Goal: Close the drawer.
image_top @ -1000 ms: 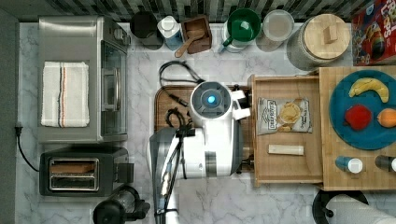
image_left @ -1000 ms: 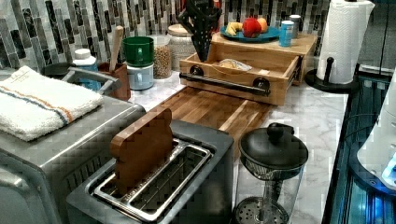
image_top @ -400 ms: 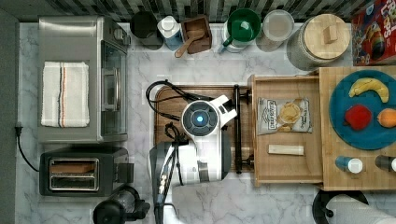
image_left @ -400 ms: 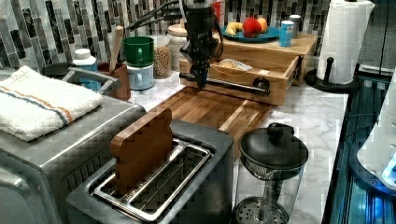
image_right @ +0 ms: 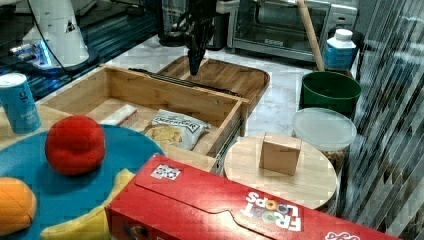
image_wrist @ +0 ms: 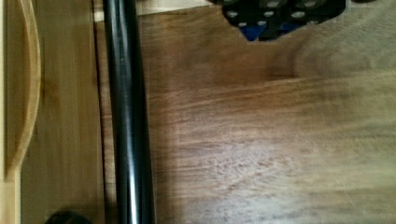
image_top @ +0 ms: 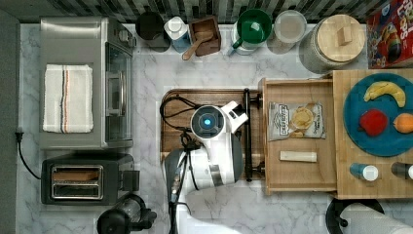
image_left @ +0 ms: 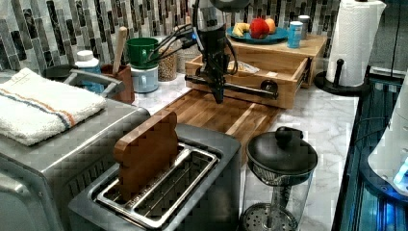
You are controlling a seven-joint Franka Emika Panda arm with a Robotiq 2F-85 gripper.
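Note:
The drawer [image_top: 292, 178] stands pulled out from under the butcher-block top, a light-wood box with a chip bag [image_top: 297, 121] and a pale stick [image_top: 298, 156] inside. Its long black bar handle [image_top: 247, 136] runs along the front, over the edge of the brown tray [image_top: 204, 97]. My gripper [image_left: 218, 97] points straight down, shut with nothing held, low over the tray and just in front of the handle [image_left: 245, 88]. In the wrist view the handle [image_wrist: 127, 116] lies beside the shut fingertips [image_wrist: 264, 28], a short gap apart. The right view has the gripper [image_right: 193, 70] hanging close before the bar [image_right: 165, 77].
A blue plate with fruit [image_top: 377, 114] and small bottles sit on the butcher-block top. Jars, a green cup [image_top: 253, 27] and a spoon holder line the back wall. A toaster oven [image_top: 83, 80], a toaster [image_top: 83, 178] and a French press [image_left: 276, 168] stand on the marble counter.
My gripper has come down from high above the drawer's front, over the brown tray. The drawer has not moved.

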